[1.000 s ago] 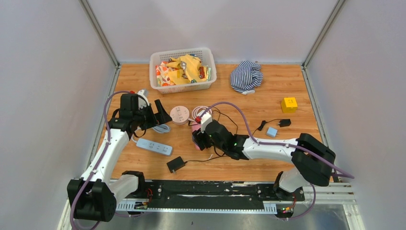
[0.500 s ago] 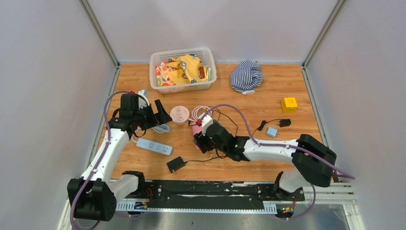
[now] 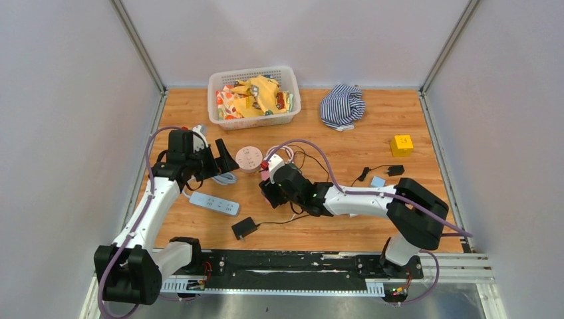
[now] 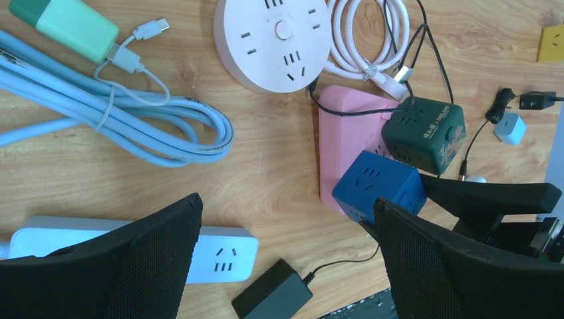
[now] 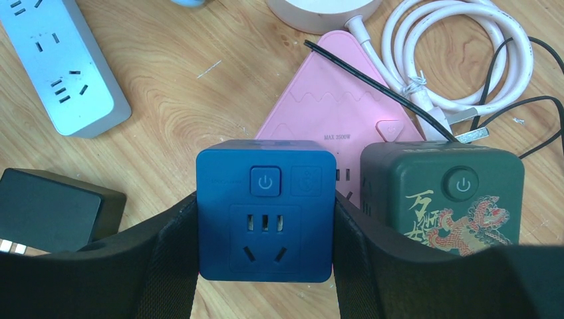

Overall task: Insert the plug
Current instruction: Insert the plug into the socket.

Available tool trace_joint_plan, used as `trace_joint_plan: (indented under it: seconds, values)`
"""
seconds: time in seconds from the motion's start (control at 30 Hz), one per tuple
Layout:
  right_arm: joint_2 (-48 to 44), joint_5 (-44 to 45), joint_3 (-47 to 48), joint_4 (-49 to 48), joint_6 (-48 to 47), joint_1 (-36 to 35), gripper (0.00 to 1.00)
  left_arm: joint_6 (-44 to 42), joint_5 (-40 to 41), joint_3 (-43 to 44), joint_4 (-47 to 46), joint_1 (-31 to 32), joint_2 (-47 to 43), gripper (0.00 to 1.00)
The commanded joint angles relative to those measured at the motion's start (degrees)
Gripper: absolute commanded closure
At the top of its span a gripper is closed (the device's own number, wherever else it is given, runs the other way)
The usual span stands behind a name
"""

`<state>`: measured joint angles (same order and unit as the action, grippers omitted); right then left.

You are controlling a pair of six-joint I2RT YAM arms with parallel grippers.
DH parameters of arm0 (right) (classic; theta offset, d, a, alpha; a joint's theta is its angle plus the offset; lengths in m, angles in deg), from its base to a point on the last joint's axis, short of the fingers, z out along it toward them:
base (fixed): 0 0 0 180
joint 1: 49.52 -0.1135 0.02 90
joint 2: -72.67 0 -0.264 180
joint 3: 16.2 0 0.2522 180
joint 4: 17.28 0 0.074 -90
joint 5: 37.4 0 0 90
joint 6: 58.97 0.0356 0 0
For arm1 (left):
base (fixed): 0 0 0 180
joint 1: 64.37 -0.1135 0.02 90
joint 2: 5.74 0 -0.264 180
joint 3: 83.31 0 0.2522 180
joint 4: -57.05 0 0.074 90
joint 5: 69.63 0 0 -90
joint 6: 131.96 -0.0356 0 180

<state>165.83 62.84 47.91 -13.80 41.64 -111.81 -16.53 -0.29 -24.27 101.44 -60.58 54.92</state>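
Here, near the middle of the table [image 3: 346,143], the right end effector [image 5: 266,229] clamps a dark blue cube socket [image 5: 265,199] by two opposite sides. The cube's face shows a power button, a smaller button and slotted outlets. It sits at the near corner of a pink power strip [image 5: 332,113], just beside a dark green cube [image 5: 442,193], while the left end effector [image 4: 286,266] hangs wide open.
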Motion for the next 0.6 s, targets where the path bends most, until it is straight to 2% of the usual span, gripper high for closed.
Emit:
trace_joint_plan:
  seconds: [0.0, 0.57]
  values:
    - [4.7, -2.9, -6.8, 19.9, -0.2, -0.5, 1.00, -0.9, 0.2, 0.0, 0.9, -0.1, 0.6, 0.00]
    - [-0.6, -1.2, 7.5, 28.7, -6.2, -0.6, 1.00, -1.0, 0.4, -0.2, 1.1, -0.1, 0.3, 0.00]
